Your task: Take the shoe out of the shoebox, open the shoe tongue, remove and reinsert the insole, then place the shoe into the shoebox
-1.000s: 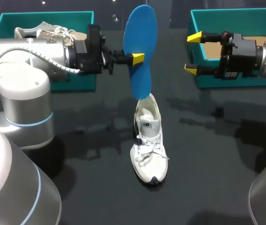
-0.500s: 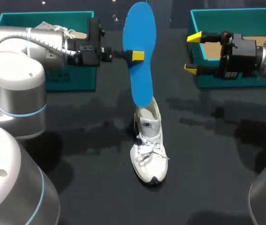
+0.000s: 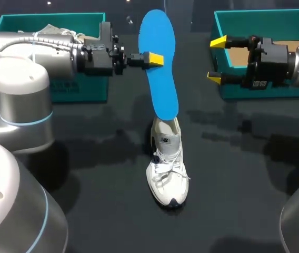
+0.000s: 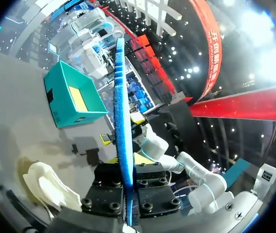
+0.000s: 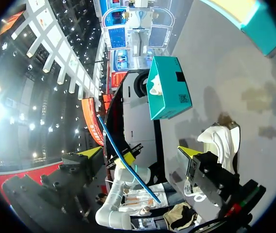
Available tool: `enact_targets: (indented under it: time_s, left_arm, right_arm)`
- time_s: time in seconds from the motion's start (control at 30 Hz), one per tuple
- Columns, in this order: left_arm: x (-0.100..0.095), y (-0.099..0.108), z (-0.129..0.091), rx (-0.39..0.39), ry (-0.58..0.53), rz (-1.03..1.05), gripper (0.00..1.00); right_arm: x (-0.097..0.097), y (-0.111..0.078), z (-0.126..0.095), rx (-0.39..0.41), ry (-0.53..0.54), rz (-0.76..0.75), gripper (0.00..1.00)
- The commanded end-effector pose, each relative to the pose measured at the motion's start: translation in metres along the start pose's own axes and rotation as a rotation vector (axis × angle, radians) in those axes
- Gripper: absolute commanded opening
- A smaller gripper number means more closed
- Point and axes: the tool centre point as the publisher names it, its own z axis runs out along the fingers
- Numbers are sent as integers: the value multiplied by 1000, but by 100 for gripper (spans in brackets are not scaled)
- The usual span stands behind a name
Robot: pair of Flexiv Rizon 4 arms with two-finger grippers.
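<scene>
The left end effector (image 3: pixel 152 59) is clamped on the blue insole (image 3: pixel 160 31), its yellow-tipped fingers pinching the insole from both faces at about mid-length. The insole hangs nearly upright, tilted a little, with its broad end up and its narrower end down. That lower end is in the air above the white shoe, clear of the heel opening. The shoe stands upright on the dark worktop (image 3: pixel 233 184), near the middle, toe toward the robot and laces tied.

In the left wrist view the insole (image 4: pixel 120 97) shows edge-on, a thin blue strip rising straight out from between the end effector's black finger blocks, with the shoe (image 4: pixel 45 187) below and to one side.

The right end effector (image 3: pixel 216 59) hovers with its fingers spread wide and nothing between them, in front of the right shoebox (image 3: pixel 255 18), well apart from the insole. The left shoebox (image 3: pixel 12 21) stands behind the left arm.
</scene>
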Motion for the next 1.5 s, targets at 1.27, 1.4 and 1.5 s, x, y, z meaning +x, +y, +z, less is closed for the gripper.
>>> enact_targets:
  time_s: [1.27, 1.4, 1.5]
  left_arm:
    - [-30, 12, 24, 3, 54, -450, 0]
    - [-30, 12, 24, 3, 54, -450, 0]
    - [-30, 12, 24, 3, 54, -450, 0]
  right_arm:
    - [23, -5, -7, -9, -194, -153, 100]
    - [36, -10, -6, -13, -293, -213, 100]
    - [46, -16, -3, -29, -386, -245, 100]
